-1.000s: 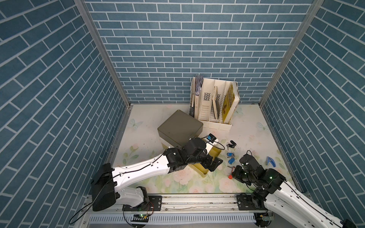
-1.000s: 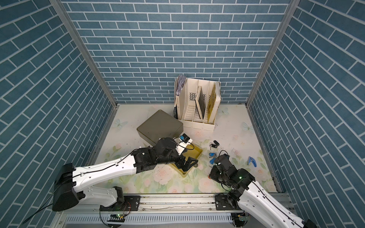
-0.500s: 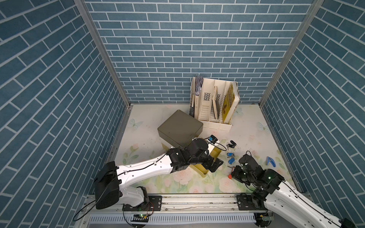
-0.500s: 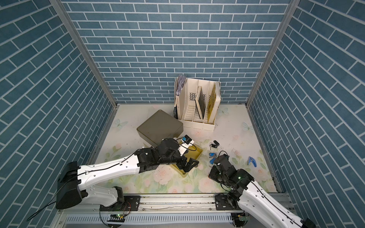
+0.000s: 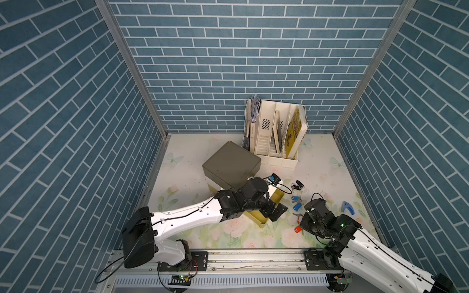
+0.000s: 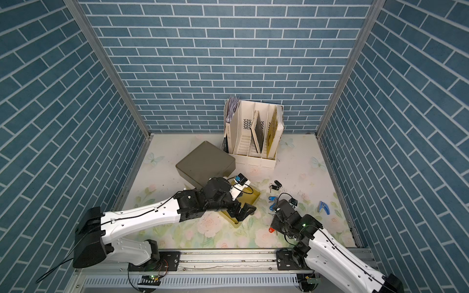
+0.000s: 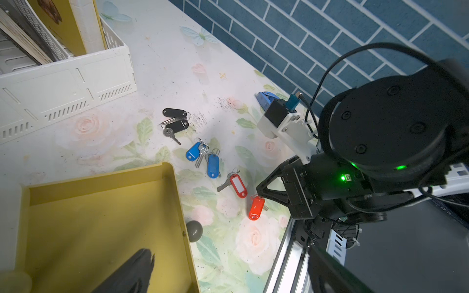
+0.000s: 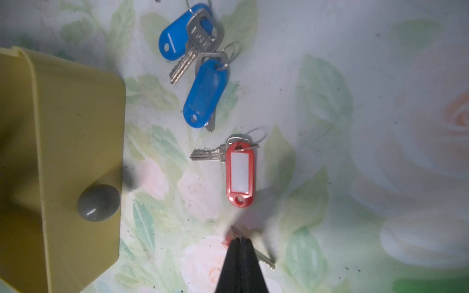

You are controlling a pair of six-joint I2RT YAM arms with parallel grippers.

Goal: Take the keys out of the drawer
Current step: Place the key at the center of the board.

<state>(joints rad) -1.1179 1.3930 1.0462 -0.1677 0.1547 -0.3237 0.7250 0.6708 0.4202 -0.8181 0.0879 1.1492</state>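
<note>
Now right jaws pinch shut on a red-tagged key (image 7: 256,208); left jaws stand wide.

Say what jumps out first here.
Three key bunches lie in a row on the floral tabletop beside the open yellow drawer: black fobs, blue tags, red tags. The shut right gripper has its tips at one red tag.
</note>
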